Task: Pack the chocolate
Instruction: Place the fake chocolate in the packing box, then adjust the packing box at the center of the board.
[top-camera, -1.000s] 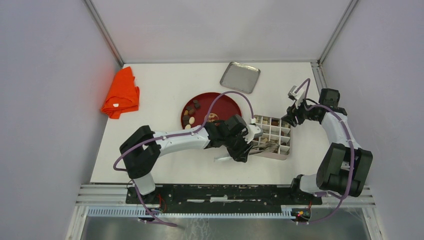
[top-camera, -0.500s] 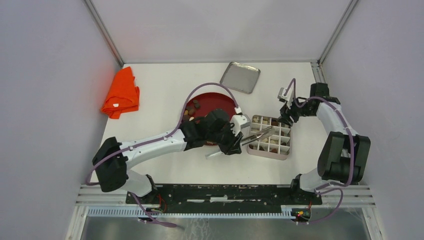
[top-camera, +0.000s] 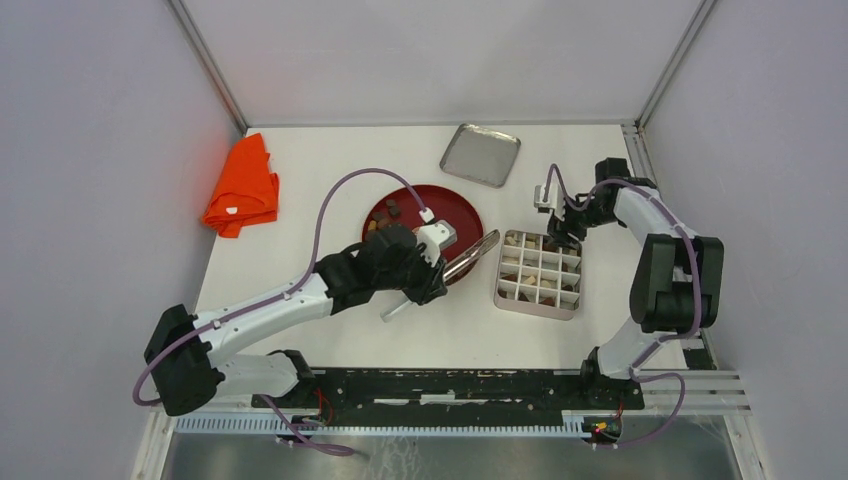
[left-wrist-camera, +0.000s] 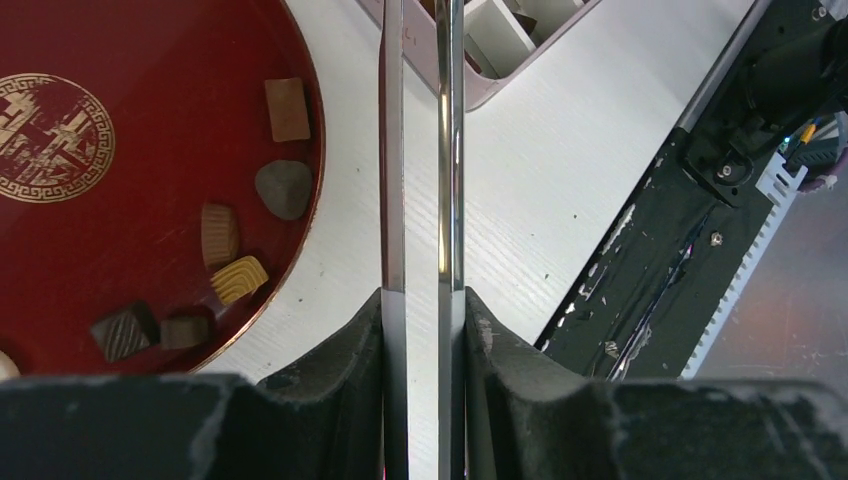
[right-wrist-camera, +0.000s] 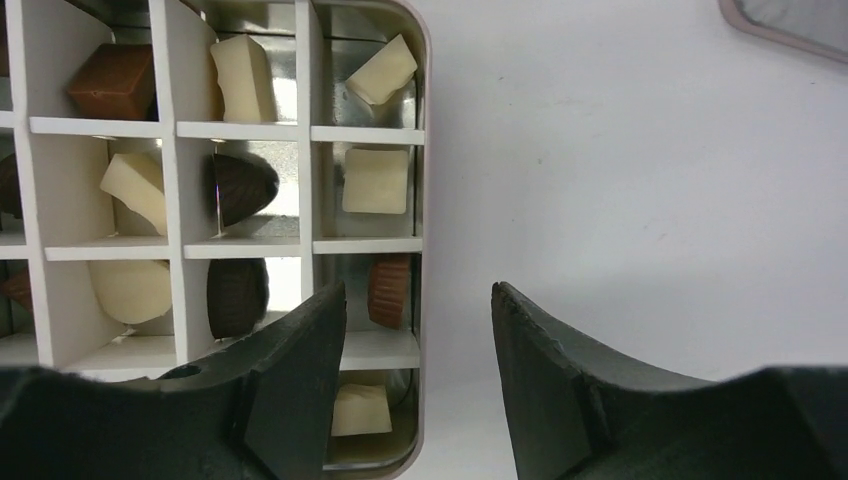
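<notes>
Red round plate (top-camera: 452, 204) holds loose chocolate (left-wrist-camera: 285, 188); white-gridded metal box (top-camera: 537, 313) looks partly filled. Left gripper (left-wrist-camera: 425, 310) clamps slim steel tongs (left-wrist-camera: 392, 150), tips between plate and box, seemingly empty. Right gripper (right-wrist-camera: 418, 300) gapes, holding nothing, over the box corner. Likely a pick step; next, aim the tongs at a plate piece.

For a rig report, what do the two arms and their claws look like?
Both the left arm and right arm have white links, black joints and a looping purple cable. The left claw and right claw are matte black, with curved fingers.
</notes>
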